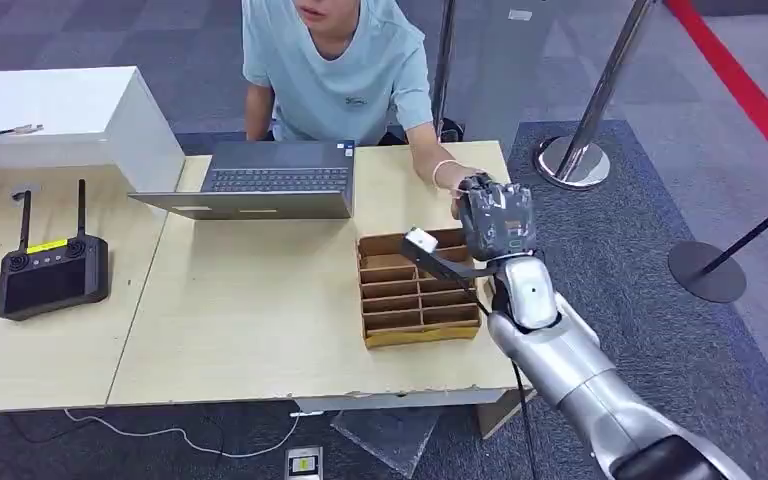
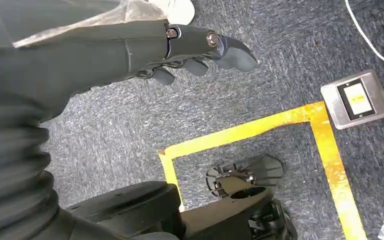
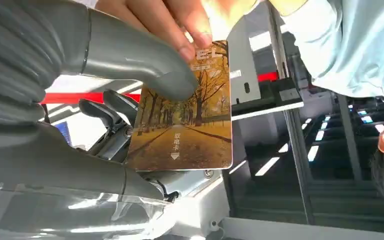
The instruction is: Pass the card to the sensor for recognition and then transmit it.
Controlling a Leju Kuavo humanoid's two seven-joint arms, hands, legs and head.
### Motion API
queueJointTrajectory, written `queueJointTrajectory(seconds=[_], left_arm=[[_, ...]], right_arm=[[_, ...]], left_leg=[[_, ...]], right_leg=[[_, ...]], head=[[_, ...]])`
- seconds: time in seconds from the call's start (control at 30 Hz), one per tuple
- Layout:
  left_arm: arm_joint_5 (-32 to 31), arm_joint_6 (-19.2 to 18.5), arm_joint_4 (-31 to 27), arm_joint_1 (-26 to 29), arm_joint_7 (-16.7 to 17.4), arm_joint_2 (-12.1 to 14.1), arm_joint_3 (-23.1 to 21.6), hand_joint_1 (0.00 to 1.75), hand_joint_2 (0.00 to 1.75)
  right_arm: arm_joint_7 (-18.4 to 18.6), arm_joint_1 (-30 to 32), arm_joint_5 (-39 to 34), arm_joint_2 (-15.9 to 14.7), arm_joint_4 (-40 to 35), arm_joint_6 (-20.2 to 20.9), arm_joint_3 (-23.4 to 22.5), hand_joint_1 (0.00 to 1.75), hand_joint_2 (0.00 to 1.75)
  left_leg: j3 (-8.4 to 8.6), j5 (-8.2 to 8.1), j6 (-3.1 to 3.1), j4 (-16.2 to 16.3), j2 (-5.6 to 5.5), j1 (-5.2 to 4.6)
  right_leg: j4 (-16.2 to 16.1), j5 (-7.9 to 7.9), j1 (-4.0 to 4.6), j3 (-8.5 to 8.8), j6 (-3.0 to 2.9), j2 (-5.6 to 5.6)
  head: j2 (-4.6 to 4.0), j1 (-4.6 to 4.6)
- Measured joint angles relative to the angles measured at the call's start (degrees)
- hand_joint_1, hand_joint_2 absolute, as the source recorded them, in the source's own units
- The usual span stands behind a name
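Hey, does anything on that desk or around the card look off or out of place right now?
Nothing stands out. The card is flat and undamaged between the right hand and the person's fingers; the laptop and cardboard organizer sit squarely.

The right arm [image 1: 570, 370] was a smooth silver tube with a rounded pale segment at the wrist, and a thin black cable ran along its left side. The right hand [image 1: 495, 220] was dark grey with small pale marks. Close up it had a ribbed grey cover and a thick grey thumb [image 3: 145, 65]. The left hand [image 2: 180, 47] was matt dark grey, with two silver screws by the knuckle.
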Motion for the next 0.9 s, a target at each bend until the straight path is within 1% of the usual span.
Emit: queueJointTrajectory(seconds=[0.17,0.2,0.3,0.37,0.47,0.63,0.7,0.77,0.8,0.83,0.87,0.9], left_arm=[[0.0,0.0,0.0,0.0,0.0,0.0,0.0,0.0,1.75],[0.0,0.0,0.0,0.0,0.0,0.0,0.0,0.0,1.75],[-0.02,-0.02,0.0,0.01,0.0,0.0,0.0,0.0,1.75],[-0.02,-0.02,0.0,0.01,0.0,0.0,0.0,0.0,1.75],[-0.02,-0.02,0.0,0.02,0.02,0.0,-0.07,0.0,1.75],[-0.02,-0.02,0.0,0.02,0.2,0.02,-0.2,0.0,1.75],[-0.02,-0.02,0.0,0.03,0.2,0.02,-0.26,0.0,1.75],[-0.02,-0.02,0.0,0.02,0.2,0.02,-0.39,0.0,1.75],[-0.02,-0.02,0.0,0.02,0.2,0.02,-0.44,0.0,1.75],[-0.02,-0.02,0.0,0.02,0.2,0.02,-0.48,0.0,1.75],[-0.02,-0.02,0.0,0.02,0.2,0.02,-0.5,0.0,1.75],[-0.02,-0.02,0.0,0.02,0.2,0.02,-0.52,0.0,1.75]], right_arm=[[0.0,-0.32,-0.48,0.15,1.29,0.04,0.44,1.75,1.75],[0.0,-0.34,-0.57,0.18,1.55,0.07,0.52,1.69,1.75],[0.11,-0.44,-0.79,0.18,2.16,0.37,0.76,1.69,1.75],[0.28,-0.88,-1.01,0.15,2.63,1.16,0.94,1.55,1.75],[0.55,-1.61,-1.31,0.11,3.32,1.6,1.18,1.61,1.75],[0.72,-1.98,-1.88,0.09,3.87,1.75,1.33,1.61,1.75],[0.74,-1.98,-1.88,0.09,3.91,1.73,1.38,1.52,1.75],[0.74,-2.03,-1.88,0.04,3.96,1.73,1.44,1.5,1.75],[0.76,-2.04,-1.88,0.02,3.98,1.73,1.46,1.24,1.75],[0.81,-2.06,-1.88,0.02,4.02,1.73,1.51,0.24,1.75],[0.9,-2.08,-1.88,0.02,4.13,1.73,1.55,0.0,1.75],[0.9,-2.07,-1.9,0.02,4.22,1.7,1.57,0.0,1.75]], left_leg=[[0.01,0.0,0.0,0.0,0.0,0.0],[0.01,0.0,0.0,0.0,0.0,0.0],[0.01,0.0,0.0,0.0,0.0,0.0],[0.01,0.0,0.0,0.0,0.0,0.0],[0.02,0.0,0.0,0.0,0.01,0.0],[0.02,0.0,0.0,0.01,0.01,0.0],[0.02,0.0,0.0,0.01,0.01,0.0],[0.02,0.0,0.0,0.01,0.01,0.0],[0.02,0.0,0.0,0.01,0.01,0.0],[0.02,0.0,0.0,0.01,0.01,0.0],[0.02,0.0,0.0,0.01,0.01,0.0],[0.02,0.0,0.0,0.01,0.01,0.0]], right_leg=[[0.0,0.0,0.0,0.01,0.0,0.0],[0.0,0.0,0.0,0.0,0.0,0.0],[0.0,0.0,0.0,0.01,0.0,0.0],[0.0,0.0,0.0,0.01,0.0,0.0],[0.0,0.0,0.0,0.01,0.0,0.0],[0.0,0.0,0.0,0.01,0.0,0.0],[0.0,0.0,0.0,0.01,0.0,0.0],[0.0,0.0,0.0,0.01,0.0,0.0],[0.0,0.0,0.0,0.01,0.0,0.0],[0.0,0.0,0.0,0.01,0.0,0.0],[0.0,0.0,0.0,0.01,0.0,0.0],[0.0,0.0,0.0,0.01,0.0,0.0]], head=[[0.0,-0.02],[0.0,-0.02],[0.0,0.0],[0.0,0.0],[0.0,0.0],[0.0,-0.02],[0.0,-0.02],[0.0,-0.02],[0.0,-0.02],[0.0,-0.02],[0.0,0.0],[0.0,-0.02]])
